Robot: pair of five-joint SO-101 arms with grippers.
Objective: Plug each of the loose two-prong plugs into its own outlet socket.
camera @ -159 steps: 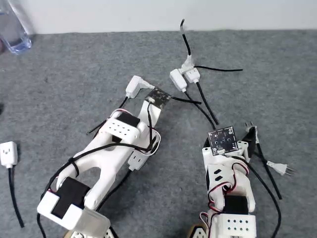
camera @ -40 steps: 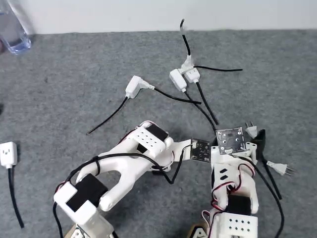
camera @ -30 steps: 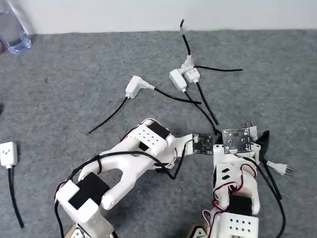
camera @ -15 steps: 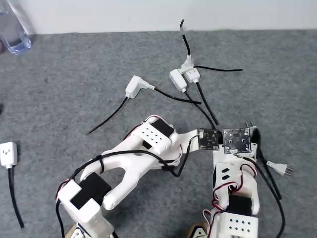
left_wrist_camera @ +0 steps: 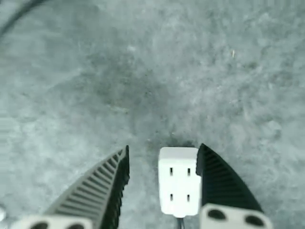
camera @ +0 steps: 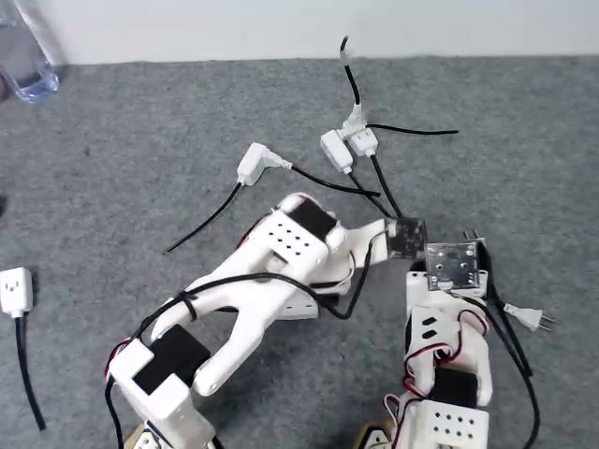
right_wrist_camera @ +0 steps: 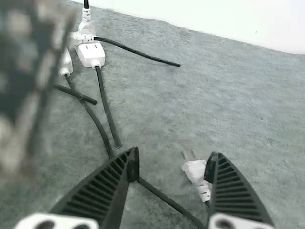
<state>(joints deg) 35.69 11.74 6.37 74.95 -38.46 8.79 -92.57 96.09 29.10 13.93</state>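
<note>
My left gripper [left_wrist_camera: 163, 149] is open just above the grey carpet. A white outlet socket [left_wrist_camera: 179, 186] with two slot pairs sits between its fingers, right beside one finger and apart from the other. My right gripper [right_wrist_camera: 174, 152] is open too. A white two-prong plug [right_wrist_camera: 195, 171] on a black cord lies between its fingertips, prongs pointing away. From above, this plug [camera: 474, 241] lies just beyond the right wrist. A second loose plug [camera: 530, 319] lies to the arm's right. The left arm's wrist [camera: 404, 238] sits right beside the right arm's wrist [camera: 455, 266].
Joined white outlets and plugs [camera: 348, 144] with black cords lie at the back centre, also ahead of the right gripper [right_wrist_camera: 90, 52]. A white angled plug [camera: 253, 164] lies left of them. Another white socket [camera: 16, 288] sits at the left edge. A clear bottle [camera: 23, 56] stands back left.
The left arm has swung from the angled plug at the back across to the right, ending close beside the right arm's wrist. The right arm has shifted only slightly.
</note>
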